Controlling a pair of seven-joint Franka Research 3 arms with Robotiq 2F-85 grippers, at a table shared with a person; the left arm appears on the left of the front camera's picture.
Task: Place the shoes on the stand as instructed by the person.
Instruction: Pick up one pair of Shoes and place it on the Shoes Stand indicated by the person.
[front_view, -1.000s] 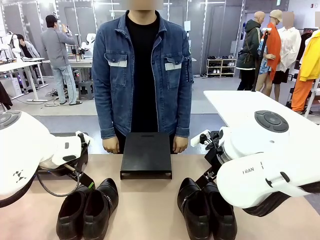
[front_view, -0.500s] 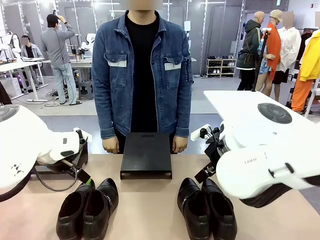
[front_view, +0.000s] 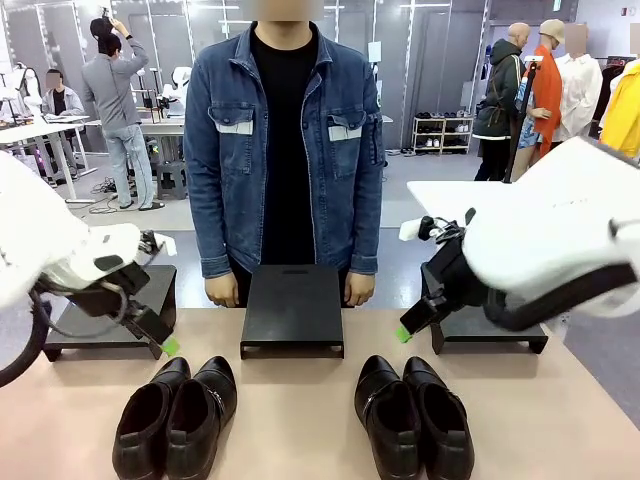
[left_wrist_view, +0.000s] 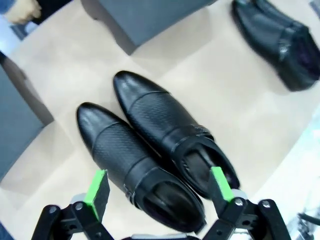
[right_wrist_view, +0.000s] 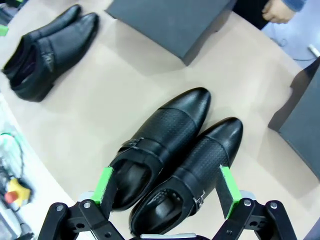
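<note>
Two pairs of glossy black dress shoes sit on the bench (front_view: 300, 400): a left pair (front_view: 175, 415) and a right pair (front_view: 415, 420), near the middle stand (front_view: 292, 308). The left end effector (left_wrist_view: 159, 185) and right end effector (right_wrist_view: 166, 189) hover open, one above each pair. The person (front_view: 285, 150) gives no visible signal, so choosing a stand now could misplace the shoes.

Beige table (front_view: 300, 400); behind, a grey-jacketed person (front_view: 118, 110) stands by white desks (front_view: 30, 127), a low shelf (front_view: 443, 135) farther right
</note>
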